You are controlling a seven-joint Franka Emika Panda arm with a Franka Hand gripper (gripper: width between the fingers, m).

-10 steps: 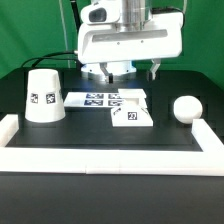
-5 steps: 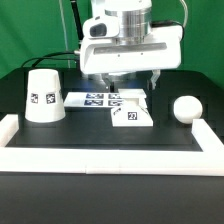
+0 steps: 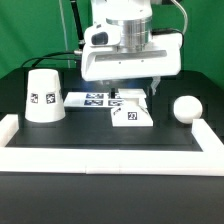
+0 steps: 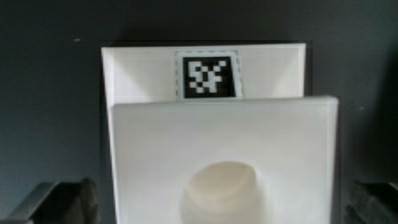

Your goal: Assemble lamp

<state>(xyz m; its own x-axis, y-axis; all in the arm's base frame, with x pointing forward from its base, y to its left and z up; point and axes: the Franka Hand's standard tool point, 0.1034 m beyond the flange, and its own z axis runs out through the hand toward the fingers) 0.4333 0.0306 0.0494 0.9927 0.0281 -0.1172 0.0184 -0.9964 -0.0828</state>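
Observation:
The flat square lamp base [image 3: 131, 113] lies on the black table, its tag facing front. My gripper [image 3: 135, 91] hangs just above its far side, open and empty. In the wrist view the base [image 4: 214, 130] fills the picture, with its tag [image 4: 208, 75] and round socket [image 4: 228, 195]; my dark fingertips [image 4: 39, 205] stand apart on either side of it, gripper [image 4: 199, 210] centred over it. The tapered shade [image 3: 43, 97] stands mouth down at the exterior view's left. The round bulb [image 3: 186, 108] rests at the right.
The marker board [image 3: 92, 99] lies flat between the shade and the base. A raised white wall [image 3: 110, 158] runs along the front edge and up both sides of the table. Black cables hang behind the arm.
My gripper has come down toward the base, fingers still apart. The shade, bulb and base have not moved.

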